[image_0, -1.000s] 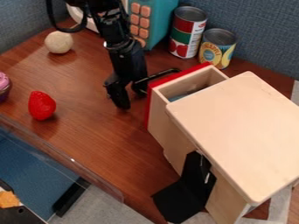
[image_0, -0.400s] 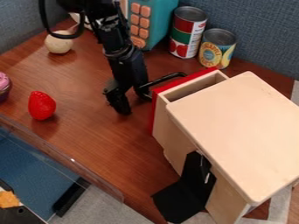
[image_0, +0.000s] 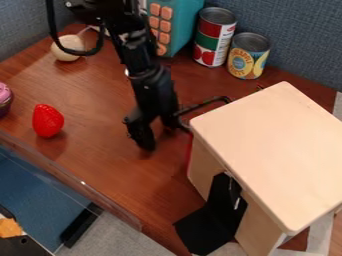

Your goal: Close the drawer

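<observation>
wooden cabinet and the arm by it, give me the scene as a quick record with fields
furniture: wooden cabinet with a flat overhanging top
drawer: in under the top, red front just showing at the edge; fully shut or not, cannot tell
handle: black bar sticking out from the drawer
gripper: black gripper, fingers apart, right by the handle; contact unclear
behind: two cans and a teal box with orange buttons
left side: red strawberry, pale ball, pink-topped cupcake
</observation>
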Available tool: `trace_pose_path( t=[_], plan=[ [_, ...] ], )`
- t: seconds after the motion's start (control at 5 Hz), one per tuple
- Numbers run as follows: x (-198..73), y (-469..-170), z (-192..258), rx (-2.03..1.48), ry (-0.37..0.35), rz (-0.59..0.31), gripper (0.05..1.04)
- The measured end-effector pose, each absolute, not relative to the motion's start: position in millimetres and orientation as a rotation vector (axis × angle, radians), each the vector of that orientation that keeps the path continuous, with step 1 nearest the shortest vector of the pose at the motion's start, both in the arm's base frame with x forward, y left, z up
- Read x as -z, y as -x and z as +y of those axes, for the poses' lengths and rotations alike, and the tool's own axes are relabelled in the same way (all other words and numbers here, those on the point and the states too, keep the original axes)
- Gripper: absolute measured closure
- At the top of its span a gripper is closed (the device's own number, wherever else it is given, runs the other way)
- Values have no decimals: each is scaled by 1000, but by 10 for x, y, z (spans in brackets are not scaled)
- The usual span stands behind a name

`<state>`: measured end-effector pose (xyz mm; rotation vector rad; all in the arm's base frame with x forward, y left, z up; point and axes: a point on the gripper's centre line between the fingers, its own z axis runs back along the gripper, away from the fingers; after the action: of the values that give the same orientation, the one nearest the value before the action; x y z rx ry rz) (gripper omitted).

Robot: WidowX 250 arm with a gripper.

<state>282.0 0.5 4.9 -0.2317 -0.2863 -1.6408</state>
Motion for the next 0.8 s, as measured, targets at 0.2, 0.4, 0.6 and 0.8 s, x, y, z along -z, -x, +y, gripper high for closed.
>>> trace_pose_path(
  t=[0.2, 0.4, 0.6, 0.8],
  plan=[
    [-66, -2799, -95, 1630, 261, -277, 84],
    [-86, -2844, -121, 1601, 267, -268, 84],
    [-120, -3272, 184, 1416, 261, -258, 83],
    [-226, -3654, 874, 1101, 323, -244, 83]
  ],
)
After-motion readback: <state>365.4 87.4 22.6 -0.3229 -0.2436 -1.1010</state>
